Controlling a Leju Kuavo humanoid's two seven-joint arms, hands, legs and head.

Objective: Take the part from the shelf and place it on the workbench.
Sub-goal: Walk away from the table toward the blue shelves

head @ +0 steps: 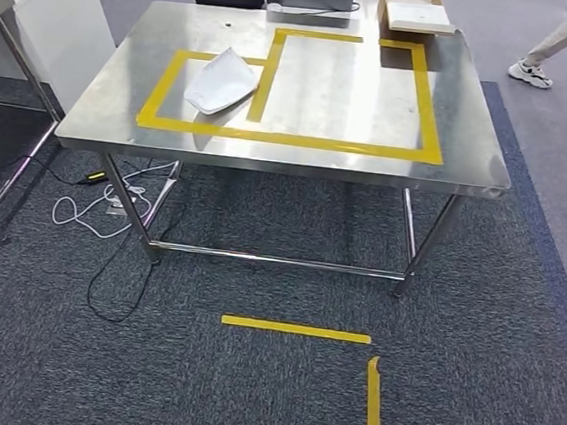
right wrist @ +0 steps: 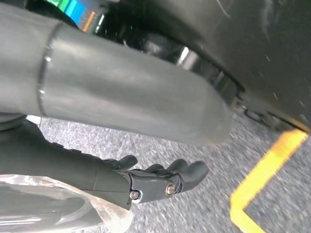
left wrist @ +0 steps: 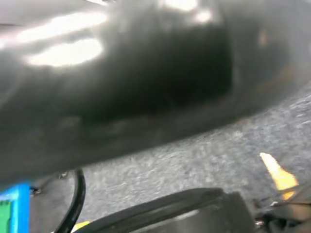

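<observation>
Steel workbench (head: 454, 139) is seen in the upper half of the head view; a white part (head: 221, 81) already lies at its upper left inside yellow tape (head: 426, 116). Left wrist view: the hand's state cannot be told. Right wrist view: the right hand (right wrist: 154, 182) hangs over carpet (right wrist: 205, 204), fingers open and empty.
</observation>
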